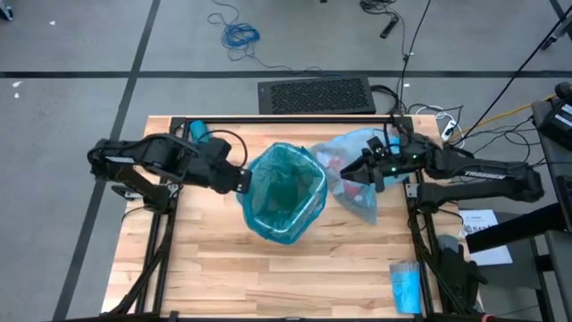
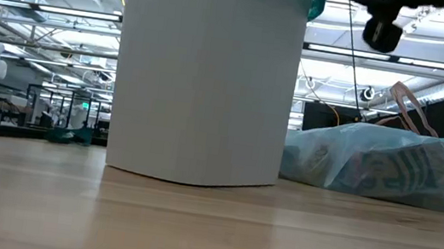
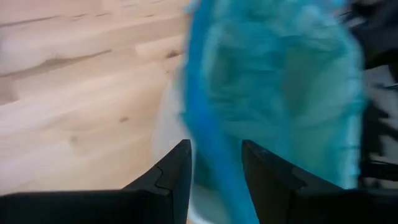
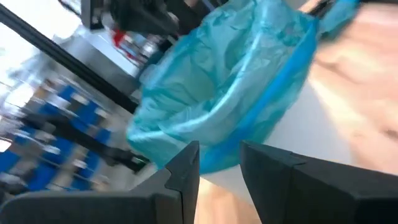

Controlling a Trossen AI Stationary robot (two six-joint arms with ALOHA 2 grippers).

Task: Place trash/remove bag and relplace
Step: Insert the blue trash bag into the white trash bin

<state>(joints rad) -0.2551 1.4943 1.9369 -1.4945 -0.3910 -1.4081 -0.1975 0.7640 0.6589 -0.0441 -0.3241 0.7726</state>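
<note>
Teal liner point(image 1: 284, 192) now dresses the white bin point(image 2: 207, 75) at frame centre, the filled bag point(image 1: 353, 174) lies just right, leaving only rim seating; both arms' jaws stand apart.

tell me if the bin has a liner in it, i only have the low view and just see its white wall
Observer: Yes, a teal liner sits in the white bin, its edge folded over the rim.
Operator: where's the left tool
Observer: The left tool is at the bin's left rim, fingers apart at the liner's edge.
Operator: and the right one
Observer: The right tool hangs open above the full bag lying right of the bin.
</note>
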